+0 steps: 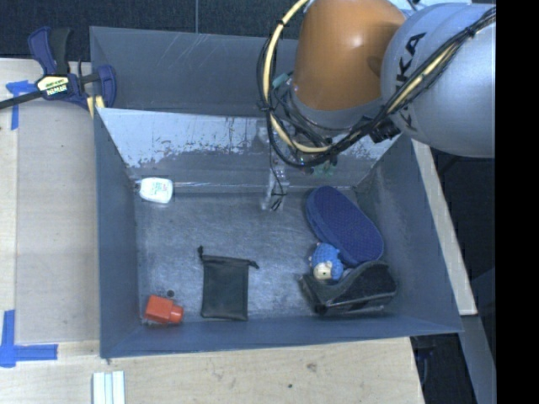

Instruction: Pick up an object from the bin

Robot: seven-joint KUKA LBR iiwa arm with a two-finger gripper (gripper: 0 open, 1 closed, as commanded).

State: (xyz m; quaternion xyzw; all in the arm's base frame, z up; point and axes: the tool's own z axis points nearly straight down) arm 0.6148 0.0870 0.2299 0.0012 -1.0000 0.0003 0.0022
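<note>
My gripper [273, 200] hangs below the orange wrist cover, low over the bare bin floor near the middle of the back wall. Its fingers look shut, with nothing between them. A dark blue oval pad [343, 224] lies just to its right, apart from it. In front of that pad sits a small blue toy with a pale face [324, 264], leaning on a black case [354, 289] in the front right corner. A small white rounded thing [156, 190] rests at the back left.
A flat black pouch [225, 286] lies at the front middle. A small orange-red block [163, 310] sits in the front left corner. The arm and its cables overhang the bin's back right part.
</note>
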